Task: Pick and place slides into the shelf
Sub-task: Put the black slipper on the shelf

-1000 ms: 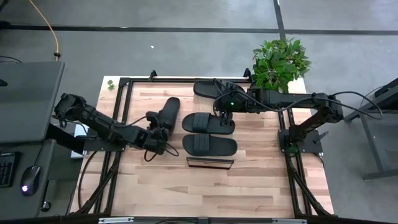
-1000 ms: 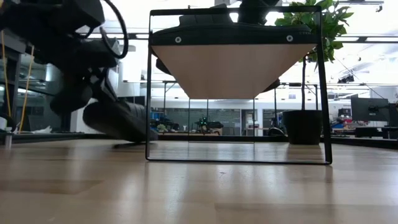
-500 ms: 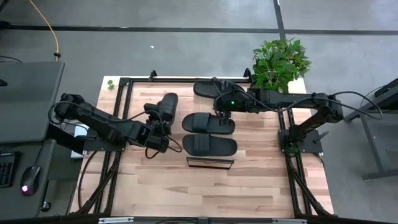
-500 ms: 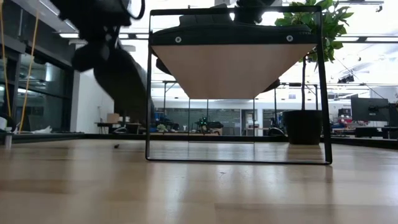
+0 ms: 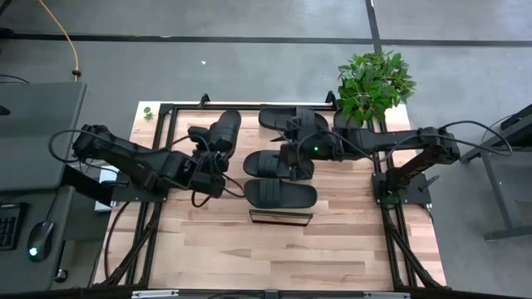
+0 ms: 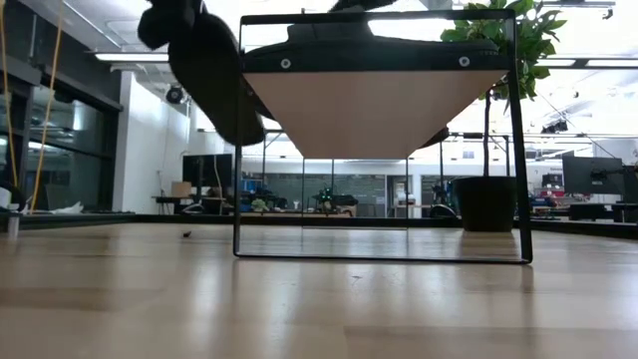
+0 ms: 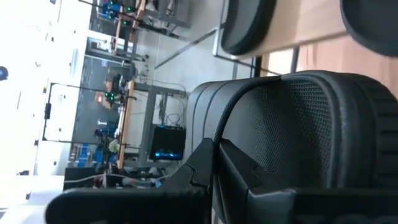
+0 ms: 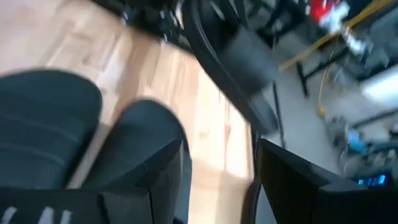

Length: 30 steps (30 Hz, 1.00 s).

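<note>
Black foam everywhere: four slides on or above the butcher-block table (image 5: 332, 249). Held slide (image 5: 223, 133) at about ten o'clock from table centre, lifted clear of the wood, gripped at its near end by the left gripper (image 5: 209, 163), fingers clamped tight on it. Same slide seen in the low view (image 6: 211, 70) hanging up in the air, tilted, just at the nine o'clock side of the shelf frame. From the left wrist view, slide strap (image 7: 292, 143) filling the middle and right of the frame, pinched against a dark finger (image 7: 205, 180).

Right gripper (image 5: 293, 158) at about twelve o'clock from centre, hovering over the far shelf slide (image 5: 274, 163), jaws standing apart with nothing between them; in the right wrist view, fingers (image 8: 292, 180) parted with bare wood visible in the gap.

Shelf (image 5: 281, 218) near table centre, its dark front edge toward six o'clock. Near shelf slide (image 5: 279, 194) lying crosswise right behind that edge, far shelf slide parallel just behind it. Back slide (image 5: 283, 118) at twelve o'clock, near the table's far edge. Potted plant (image 5: 372, 83) at two o'clock, off the far corner.
</note>
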Each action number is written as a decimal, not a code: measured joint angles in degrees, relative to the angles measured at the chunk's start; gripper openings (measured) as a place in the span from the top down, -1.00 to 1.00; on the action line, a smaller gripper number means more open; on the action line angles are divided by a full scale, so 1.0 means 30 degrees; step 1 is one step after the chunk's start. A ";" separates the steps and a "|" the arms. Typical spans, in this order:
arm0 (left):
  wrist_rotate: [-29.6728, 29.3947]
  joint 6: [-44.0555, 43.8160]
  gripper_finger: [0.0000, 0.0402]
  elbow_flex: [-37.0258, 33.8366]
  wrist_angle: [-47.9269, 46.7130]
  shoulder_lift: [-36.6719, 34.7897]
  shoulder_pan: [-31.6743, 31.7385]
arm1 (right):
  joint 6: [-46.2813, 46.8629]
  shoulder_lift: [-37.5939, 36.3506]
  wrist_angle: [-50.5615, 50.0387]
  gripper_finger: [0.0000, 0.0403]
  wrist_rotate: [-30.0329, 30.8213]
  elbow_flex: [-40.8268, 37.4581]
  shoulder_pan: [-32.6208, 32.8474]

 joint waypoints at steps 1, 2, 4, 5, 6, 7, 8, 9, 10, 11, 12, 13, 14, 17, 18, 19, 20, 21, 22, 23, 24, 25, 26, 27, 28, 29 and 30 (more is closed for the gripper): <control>-0.0026 0.0369 0.99 0.0229 0.0161 0.0000 0.0000 | -0.0385 0.0000 0.0430 0.03 -0.0008 0.0000 0.0173; -0.0028 0.0755 0.99 0.0432 0.0392 0.0000 0.0005 | -0.0687 0.0000 0.0854 0.03 -0.0013 0.0000 0.0325; -0.0023 0.1412 0.99 0.0871 0.0763 0.0000 0.0000 | -0.1080 0.0000 0.1610 0.03 0.0015 0.0000 0.0586; -0.0027 0.1752 0.99 0.1047 0.1058 -0.0007 0.0000 | -0.1300 0.0000 0.1861 0.03 0.0025 0.0000 0.0682; -0.0019 0.2163 0.99 0.1201 0.1404 -0.0007 0.0000 | -0.1406 0.0000 0.2018 0.03 0.0047 0.0006 0.0765; -0.0019 0.2574 0.99 0.1309 0.1813 -0.0007 0.0000 | -0.1500 0.0002 0.2180 0.03 0.0096 0.0001 0.0827; -0.0019 0.3026 0.99 0.1378 0.2322 -0.0007 0.0007 | -0.1624 0.0007 0.2347 0.03 0.0095 0.0003 0.0888; 0.0000 0.3547 0.99 0.1438 0.2874 -0.0007 0.0007 | -0.1711 0.0009 0.2515 0.03 0.0095 0.0000 0.0914; 0.0014 0.4126 0.99 0.1449 0.3589 -0.0007 0.0007 | -0.1781 0.0094 0.2735 0.03 0.0102 0.0007 0.0971; 0.0121 0.4811 0.99 0.1449 0.4321 -0.0007 0.0007 | -0.1898 0.0204 0.3061 0.03 0.0102 0.0025 0.1004; 0.0350 0.5484 0.99 0.1449 0.5029 -0.0007 0.0101 | -0.2019 0.0347 0.3253 0.03 0.0102 0.0029 0.1060; 0.0764 0.6176 0.99 0.1449 0.5780 -0.0007 0.0300 | -0.2211 0.0513 0.3473 0.03 0.0107 0.0029 0.1104; 0.1304 0.6801 0.99 0.1449 0.6488 -0.0005 0.0509 | -0.2349 0.0683 0.3812 0.03 0.0106 0.0029 0.1162; 0.2524 0.7854 0.99 0.1449 0.7963 0.0002 0.1042 | -0.2428 0.1114 0.4328 0.03 0.0298 0.0029 0.1319; 0.2551 0.8080 0.99 0.1449 0.8340 0.0007 0.1270 | -0.2420 0.1235 0.4378 0.03 0.0440 0.0029 0.1353; 0.2537 0.8257 0.99 0.1449 0.8595 0.0007 0.1459 | -0.2390 0.1320 0.4377 0.03 0.0643 0.0029 0.1388; 0.2531 0.8496 0.99 0.1449 0.8909 0.0007 0.1545 | -0.2299 0.1399 0.4356 0.03 0.0888 0.0029 0.1445; 0.2545 0.8654 0.99 0.1449 0.9142 0.0007 0.1545 | -0.2246 0.1458 0.4376 0.03 0.1095 0.0029 0.1496; 0.2548 0.8827 0.99 0.1449 0.9338 0.0007 0.1558 | -0.2204 0.1500 0.4376 0.03 0.1200 0.0029 0.1510; 0.2622 0.9090 0.99 0.1449 0.9585 0.0007 0.1559 | -0.2182 0.1522 0.4376 0.03 0.1195 0.0029 0.1549; 0.2841 0.9364 0.99 0.1449 0.9870 0.0038 0.1559 | -0.2128 0.1530 0.4389 0.03 0.1195 0.0029 0.1582; 0.3058 0.9627 0.99 0.1465 1.0252 0.0171 0.1640 | -0.2123 0.1530 0.4443 0.03 0.1186 0.0029 0.1583; 0.3337 0.9801 0.99 0.1471 1.0567 0.0274 0.1615 | -0.2123 0.1530 0.4537 0.03 0.1186 0.0029 0.1591; 0.3657 0.9868 0.99 0.1462 1.0624 0.0318 0.1607 | -0.2131 0.1530 0.4591 0.03 0.1234 0.0029 0.1591; 0.4024 0.9881 0.99 0.1449 1.0711 0.0335 0.1614 | -0.2170 0.1530 0.4654 0.03 0.1301 0.0029 0.1591; 0.4197 0.9879 0.99 0.1459 1.1029 0.0438 0.1621 | -0.2223 0.1530 0.4740 0.03 0.1366 0.0029 0.1591; 0.4279 0.9891 0.99 0.1493 1.1356 0.0533 0.1632 | -0.2256 0.1530 0.4845 0.03 0.1396 0.0029 0.1591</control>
